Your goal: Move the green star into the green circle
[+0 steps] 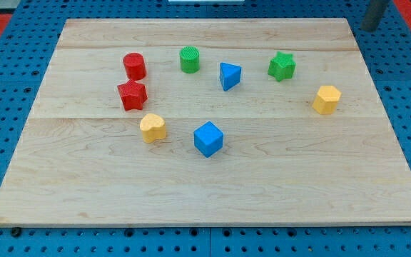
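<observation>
The green star [282,66] lies on the wooden board towards the view's upper right. The green circle [189,59], a short cylinder, stands left of it near the board's top middle. A blue triangle [229,76] sits between the two, slightly lower. My rod shows only as a dark blurred shaft at the view's top right corner, with my tip [369,27] just past the board's top right corner, well up and right of the green star and touching no block.
A red cylinder [134,66] and a red star [132,95] sit at the left. A yellow block [153,128] and a blue cube [208,138] lie lower middle. A yellow block [326,99] sits right. The wooden board [205,193] rests on blue pegboard.
</observation>
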`<move>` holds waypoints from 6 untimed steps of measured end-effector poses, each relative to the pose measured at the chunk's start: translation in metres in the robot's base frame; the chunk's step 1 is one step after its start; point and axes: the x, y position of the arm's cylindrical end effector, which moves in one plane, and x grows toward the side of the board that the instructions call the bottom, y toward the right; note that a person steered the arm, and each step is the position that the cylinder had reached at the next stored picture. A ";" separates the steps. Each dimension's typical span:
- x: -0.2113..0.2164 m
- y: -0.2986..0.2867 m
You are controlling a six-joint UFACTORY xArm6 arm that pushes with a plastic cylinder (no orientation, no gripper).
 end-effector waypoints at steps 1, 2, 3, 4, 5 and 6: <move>0.036 -0.032; 0.064 -0.072; 0.082 -0.109; 0.090 -0.153; 0.090 -0.202; 0.090 -0.237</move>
